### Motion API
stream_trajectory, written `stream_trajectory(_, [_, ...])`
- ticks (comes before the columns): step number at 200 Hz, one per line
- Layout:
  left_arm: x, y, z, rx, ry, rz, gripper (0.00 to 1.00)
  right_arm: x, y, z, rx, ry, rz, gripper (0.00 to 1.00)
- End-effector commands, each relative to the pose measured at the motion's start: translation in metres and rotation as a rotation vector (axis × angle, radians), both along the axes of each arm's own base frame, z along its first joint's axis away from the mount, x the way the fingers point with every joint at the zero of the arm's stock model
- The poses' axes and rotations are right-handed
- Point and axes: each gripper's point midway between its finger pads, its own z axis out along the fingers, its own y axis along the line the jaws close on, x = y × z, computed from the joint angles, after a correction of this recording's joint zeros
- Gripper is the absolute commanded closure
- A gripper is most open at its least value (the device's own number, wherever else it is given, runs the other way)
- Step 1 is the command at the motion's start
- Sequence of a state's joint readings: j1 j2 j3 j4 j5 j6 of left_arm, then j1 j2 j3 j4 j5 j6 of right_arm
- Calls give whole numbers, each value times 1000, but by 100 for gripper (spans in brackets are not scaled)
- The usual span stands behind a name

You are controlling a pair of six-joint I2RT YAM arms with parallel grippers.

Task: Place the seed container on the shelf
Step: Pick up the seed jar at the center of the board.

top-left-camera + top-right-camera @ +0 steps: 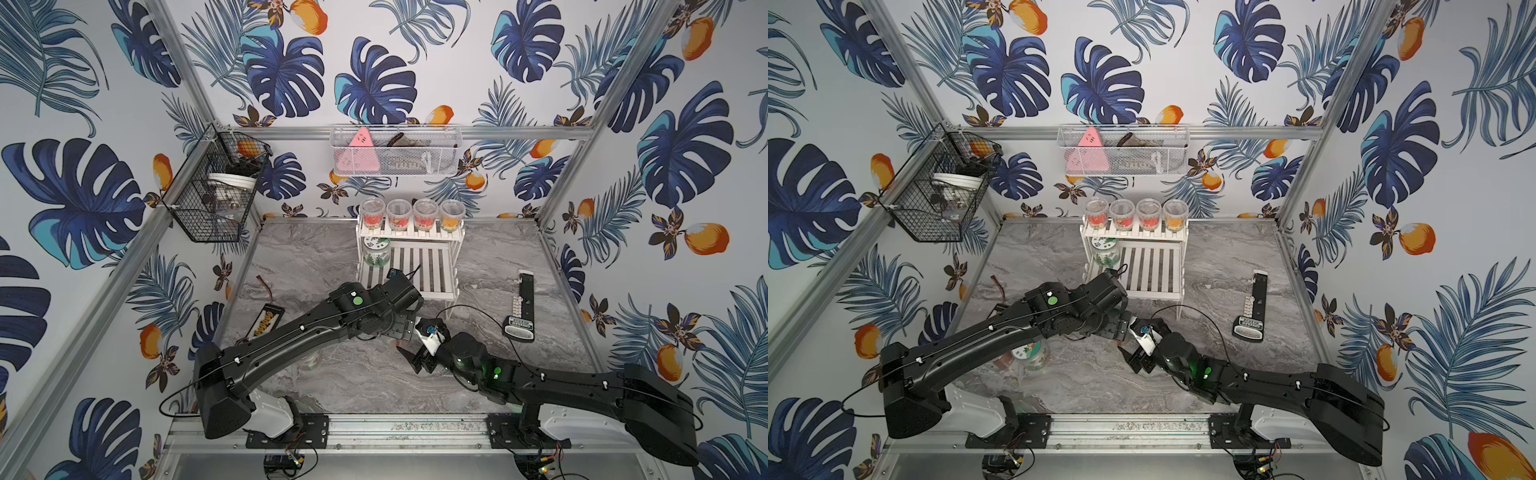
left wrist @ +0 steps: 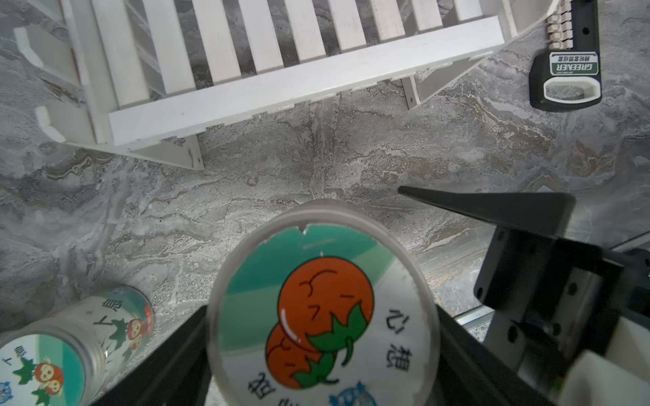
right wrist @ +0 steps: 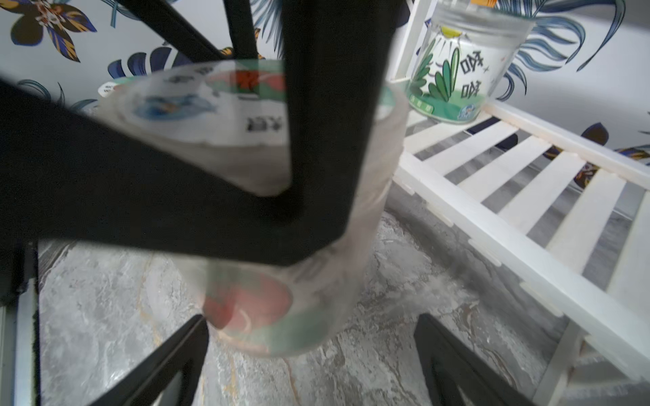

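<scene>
A clear seed container (image 2: 322, 309) with a tomato picture on its white lid sits between the fingers (image 2: 176, 344) of my left gripper (image 2: 322, 327), which is shut on its sides. It hangs above the marble table, just in front of the white slatted shelf (image 2: 281, 84). My right gripper (image 3: 309, 365) is open right beside the container (image 3: 267, 218), with both fingers apart from it. In both top views the left wrist hides the container. There the right gripper (image 1: 413, 359) points at the left wrist, near the front leg of the shelf (image 1: 432, 270) (image 1: 1150, 270).
A green-labelled jar (image 1: 376, 253) (image 3: 460, 70) stands on the lower tier and several cups (image 1: 411, 214) on the upper one. Another jar (image 2: 70, 344) (image 1: 1034, 355) stands on the table under the left arm. A black tool (image 1: 521, 307) lies right of the shelf. A black wire basket (image 1: 216, 187) and a white mesh basket (image 1: 395, 151) hang on the walls.
</scene>
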State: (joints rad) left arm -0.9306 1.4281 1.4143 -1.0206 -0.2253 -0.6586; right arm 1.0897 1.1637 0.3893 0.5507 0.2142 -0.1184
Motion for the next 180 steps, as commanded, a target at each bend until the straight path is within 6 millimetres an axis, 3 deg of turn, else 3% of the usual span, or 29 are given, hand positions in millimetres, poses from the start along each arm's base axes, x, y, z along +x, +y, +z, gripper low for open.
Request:
stream_trajectory(1, [0,-5,8,-45,-7,7,21,-4,18,42,147,-94,72,5])
stream_trajectory(30, [1,-3,14,-53,-30,6,21,-8,23,38,167,-72,104,5])
stream_trajectory(57, [1,-6,18,-78,-40,-3,22,-14,27,48,238,-61,139,5])
stream_trajectory(180, [-2,-8,27,-96,-51,-43,22,1,30,51,316,-30,146,7])
